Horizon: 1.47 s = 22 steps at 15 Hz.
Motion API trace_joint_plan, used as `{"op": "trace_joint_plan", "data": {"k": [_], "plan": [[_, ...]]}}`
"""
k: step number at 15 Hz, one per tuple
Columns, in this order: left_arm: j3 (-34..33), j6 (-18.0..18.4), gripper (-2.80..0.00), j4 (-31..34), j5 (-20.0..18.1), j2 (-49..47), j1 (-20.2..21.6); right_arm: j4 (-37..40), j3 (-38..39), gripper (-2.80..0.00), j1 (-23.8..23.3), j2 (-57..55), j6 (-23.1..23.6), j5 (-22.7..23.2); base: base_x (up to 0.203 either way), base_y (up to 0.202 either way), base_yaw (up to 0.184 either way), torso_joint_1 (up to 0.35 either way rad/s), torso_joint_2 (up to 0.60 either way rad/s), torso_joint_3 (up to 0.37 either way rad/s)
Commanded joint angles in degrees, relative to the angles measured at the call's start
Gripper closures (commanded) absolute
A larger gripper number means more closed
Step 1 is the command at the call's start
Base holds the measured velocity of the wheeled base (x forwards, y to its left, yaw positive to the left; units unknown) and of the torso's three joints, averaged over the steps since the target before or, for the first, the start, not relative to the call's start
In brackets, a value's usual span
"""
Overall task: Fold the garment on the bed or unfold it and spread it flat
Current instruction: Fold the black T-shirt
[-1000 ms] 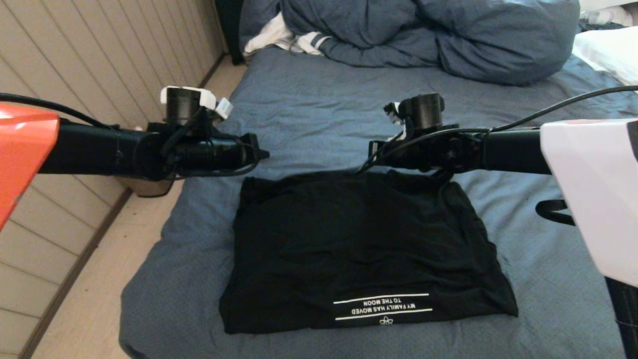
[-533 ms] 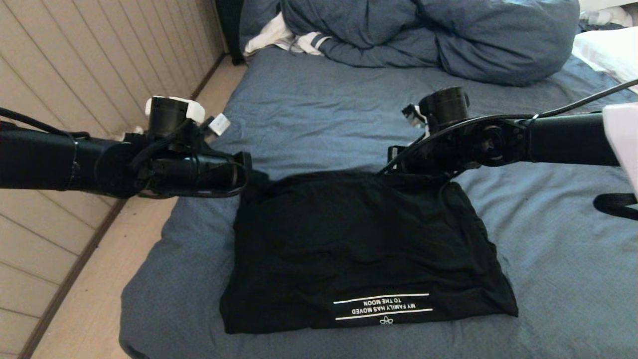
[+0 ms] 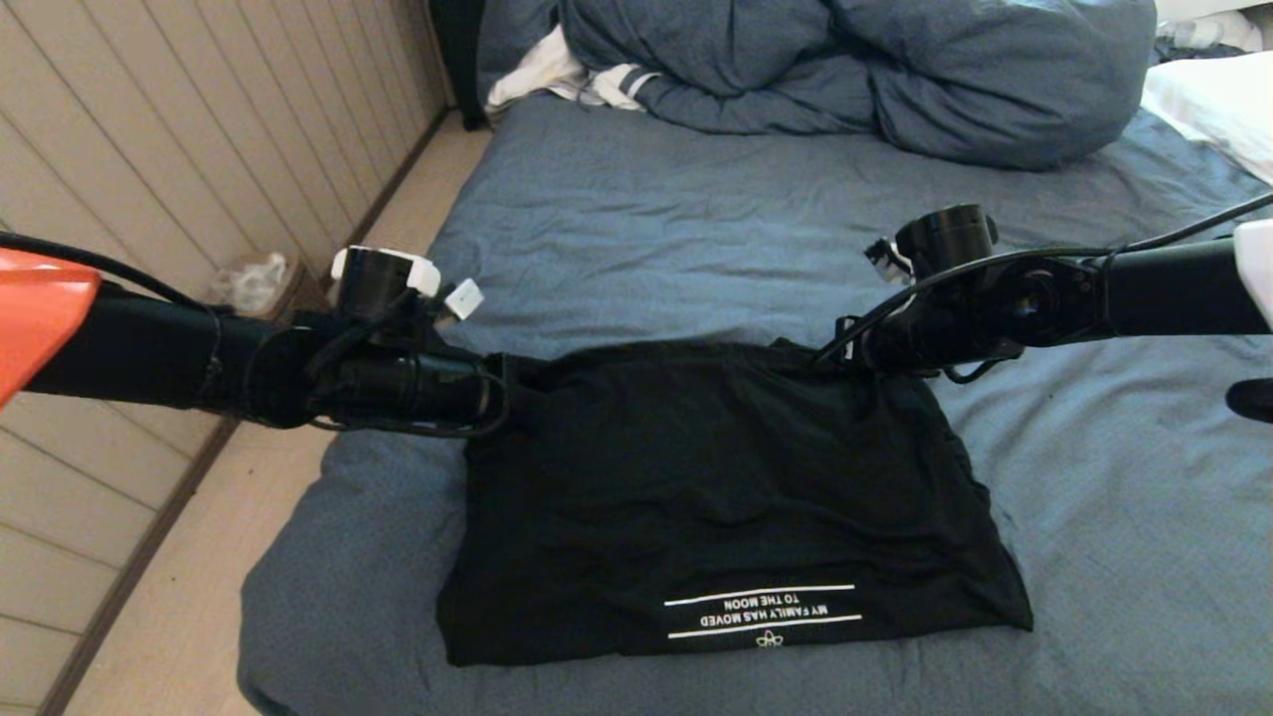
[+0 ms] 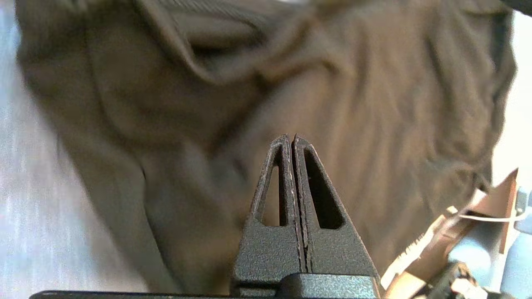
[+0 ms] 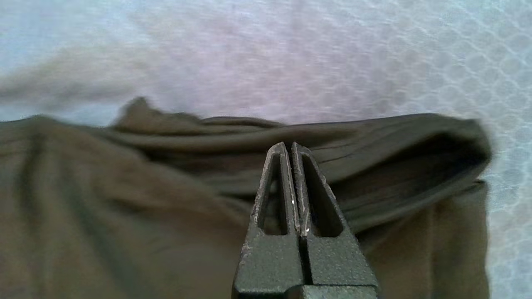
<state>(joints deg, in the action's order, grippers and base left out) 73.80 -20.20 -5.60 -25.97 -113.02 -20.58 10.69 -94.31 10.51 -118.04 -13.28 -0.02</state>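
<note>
1. Wall and floor: a pale panelled wall (image 3: 179,149) runs along the left edge of the head view, with a strip of wooden floor (image 3: 189,607) between it and the bed.
2. Left gripper (image 4: 291,139): the arm enters the head view from 9 o'clock and ends at the far-left corner of the garment. In the left wrist view the fingers (image 4: 274,166) are pressed together, with no cloth between them. Contact between the tips and the fabric below cannot be confirmed; the view is blurred.
3. The garment (image 3: 726,497): a black T-shirt folded into a rough rectangle, lying on the bed (image 3: 646,229) at the centre of the head view. White lettering (image 3: 764,610) sits near its 6 o'clock edge. The far edge is bunched into ridges.
4. Right gripper (image 5: 289,147): the arm enters from 3 o'clock and ends at the far-right corner of the garment. The fingers (image 5: 309,174) are closed on nothing, above the ridged fold of cloth.
5. Background, 12 o'clock: a bulky blue duvet (image 3: 845,70), with a white stripe-cuffed cloth (image 3: 577,80) at its left end.
6. Background, 2 o'clock: a white pillow (image 3: 1213,104) at the frame edge.
</note>
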Motion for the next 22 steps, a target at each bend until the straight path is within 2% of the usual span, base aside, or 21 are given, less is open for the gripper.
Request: {"op": "trace_joint_plan", "data": {"k": [1, 10, 14, 19, 22], "plan": [[2.92, -0.17, 0.0, -0.03, -0.06, -4.77, 0.14, -0.02, -0.69, 0.0, -0.78, -1.26, -0.08, 0.02, 0.0, 0.0, 0.0, 0.0, 0.0, 0.0], [14.13, -0.96, 0.0, -0.03, 0.04, -11.45, 6.3, -0.15, -6.5, 0.0, -6.79, -3.43, 0.27, 0.11, 0.0, 0.0, 0.0, 0.0, 0.0, 0.0], [18.58, -3.79, 0.0, 0.06, 0.21, -13.17, 8.37, -0.23, -7.23, 0.0, -8.37, -3.92, 0.41, 0.11, 0.0, 0.0, 0.0, 0.0, 0.0, 0.0], [22.58, -5.31, 0.0, 0.33, -0.13, -11.78, 13.71, -0.06, -8.7, 0.0, -11.56, -4.4, 0.18, 2.11, 0.0, 0.0, 0.0, 0.0, 0.0, 0.0], [22.45, -5.38, 0.0, 0.9, -0.15, -8.91, 15.51, -0.03, -8.82, 0.0, -12.32, -3.42, 0.03, 2.57, 0.0, 0.0, 0.0, 0.0, 0.0, 0.0]]}}
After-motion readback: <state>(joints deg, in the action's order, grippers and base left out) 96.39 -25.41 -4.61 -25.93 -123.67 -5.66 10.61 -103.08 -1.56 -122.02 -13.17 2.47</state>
